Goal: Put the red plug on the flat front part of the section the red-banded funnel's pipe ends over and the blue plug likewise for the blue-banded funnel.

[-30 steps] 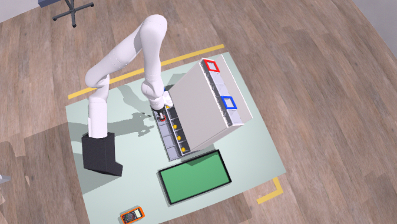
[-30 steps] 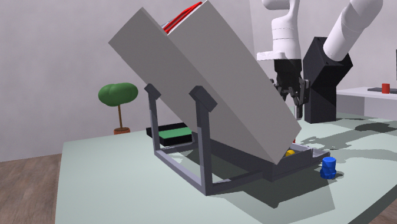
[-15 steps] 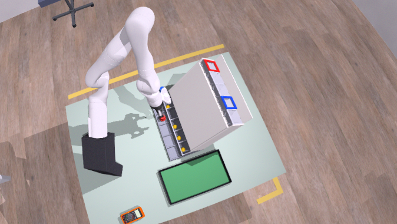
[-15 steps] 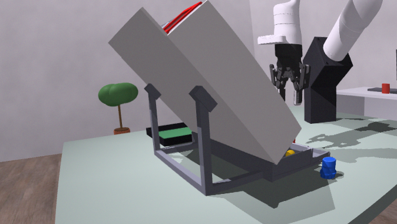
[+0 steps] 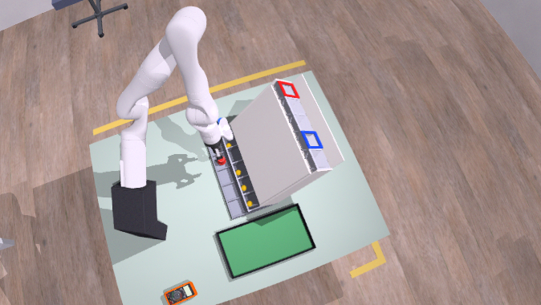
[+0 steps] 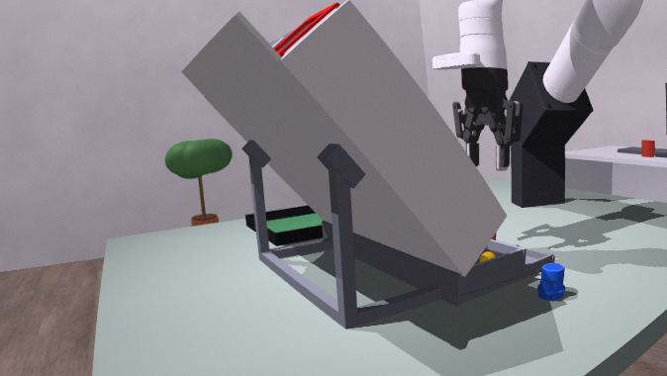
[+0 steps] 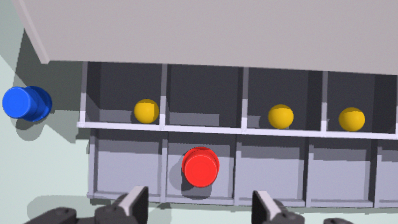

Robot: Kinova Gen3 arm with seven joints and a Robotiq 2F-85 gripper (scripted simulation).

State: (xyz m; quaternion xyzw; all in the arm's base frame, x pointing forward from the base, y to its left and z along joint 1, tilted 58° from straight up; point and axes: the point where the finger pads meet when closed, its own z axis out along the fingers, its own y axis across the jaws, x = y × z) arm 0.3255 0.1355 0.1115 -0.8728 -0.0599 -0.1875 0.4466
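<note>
In the wrist view, the slanted cover (image 5: 261, 140) (image 6: 396, 134) (image 7: 215, 35) blocked access across the top; lower down, open air surrounded the red plug (image 5: 221, 160) (image 7: 200, 167), with low dividers (image 7: 236, 170) on both sides; at centre left, the blue plug (image 6: 551, 282) (image 7: 22, 103) obstructed passage beside the rear compartments

The claw (image 5: 219, 155) (image 6: 487, 157) (image 7: 200, 206) rose, leaving the red plug (image 5: 221, 160) (image 6: 494, 236) (image 7: 200, 167) farther below it and showing more of the plug from overhead. The arm's elbow (image 5: 189, 26), above the claw, shifted back toward the base side.
</note>
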